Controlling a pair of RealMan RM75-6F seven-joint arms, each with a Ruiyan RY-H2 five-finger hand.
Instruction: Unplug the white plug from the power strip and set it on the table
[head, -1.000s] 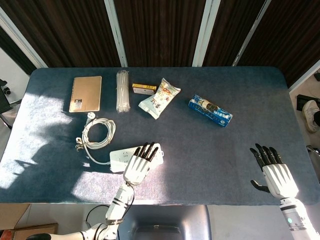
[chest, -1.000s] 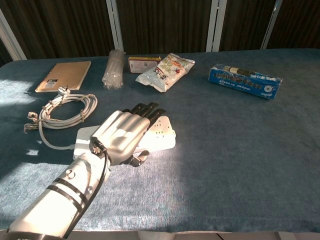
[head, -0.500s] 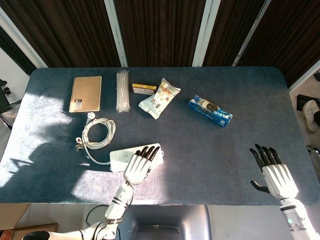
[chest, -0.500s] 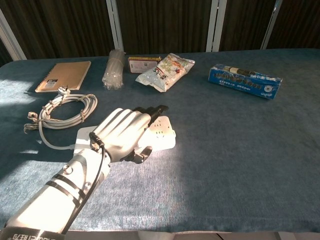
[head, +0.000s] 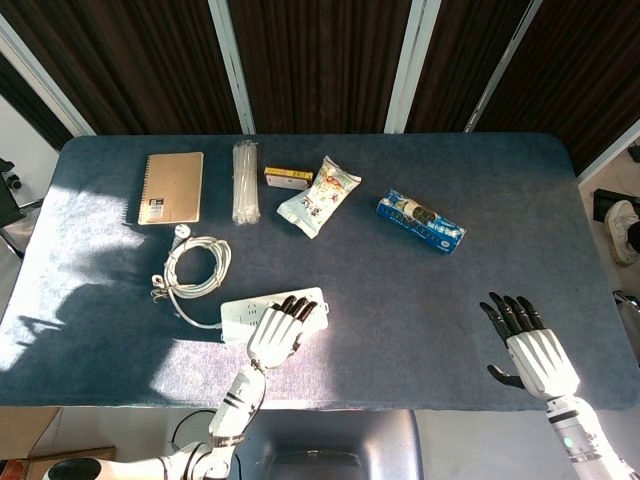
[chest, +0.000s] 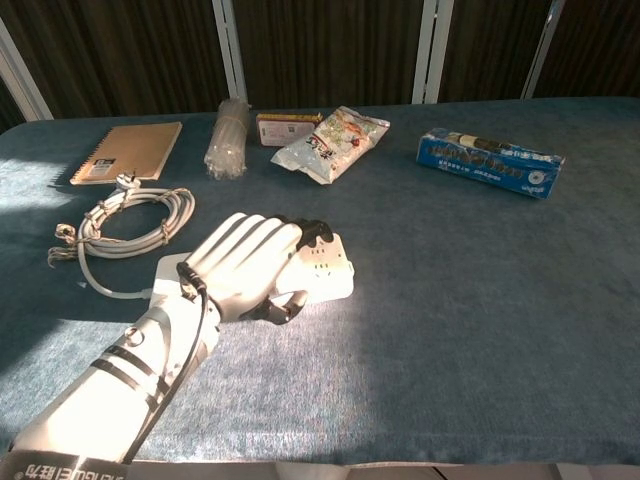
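The white power strip (head: 240, 314) lies near the table's front edge, left of centre, and its cord runs to a white cable coil (head: 195, 267). My left hand (head: 276, 328) lies over the strip's right half. In the chest view the left hand (chest: 245, 265) curls its dark fingertips (chest: 312, 233) over the strip (chest: 330, 272) while the thumb presses the near side. No white plug shows in the strip; whatever sits under the palm is hidden. My right hand (head: 525, 350) hovers open at the front right, far from the strip.
Along the back stand a tan notebook (head: 172, 187), a clear sleeve of sticks (head: 244, 181), a small yellow box (head: 287, 177), a snack bag (head: 319, 194) and a blue packet (head: 420, 221). The coil's loose plug (head: 180, 232) lies beside the notebook.
My left hand's fingers went from stretched flat over the strip to curled down onto it, and the hand moved slightly forward. My right hand drifted a little left.
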